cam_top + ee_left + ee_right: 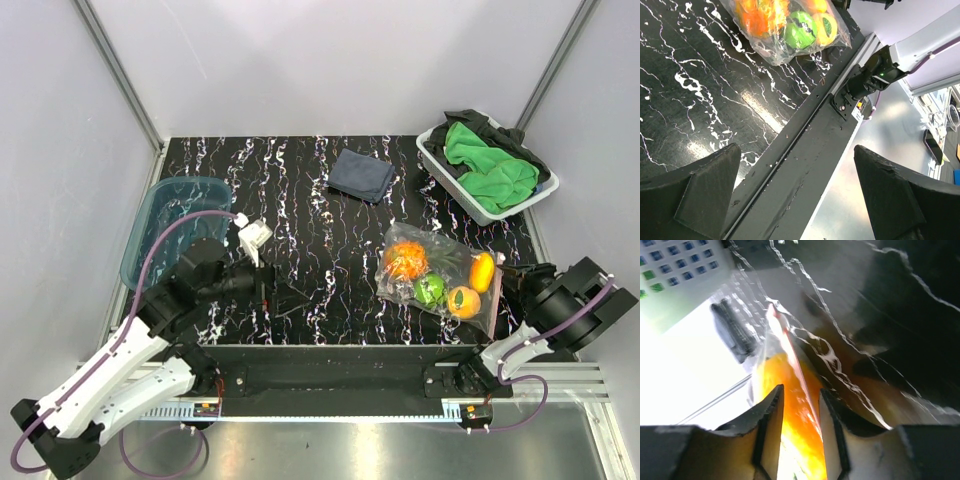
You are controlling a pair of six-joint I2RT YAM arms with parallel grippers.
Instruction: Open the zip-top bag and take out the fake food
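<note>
- The zip-top bag [452, 262] lay on the right of the table [300, 180], with the fake food [407, 260] inside.
- The right gripper [801, 390] was closing on the bag's zip edge.
- The left gripper [796, 149] stood wide apart and held nothing, well left of the bag.

Your right gripper [801, 395] has its fingers drawn close, about to pinch the clear bag [785, 347] by its pink-striped edge. An orange-yellow fruit [771, 371] glows through the plastic right there, with the black marbled table [900, 300] beyond.

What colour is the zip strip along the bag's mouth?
Pinkish red; the zip strip shows best in the right wrist view.
</note>
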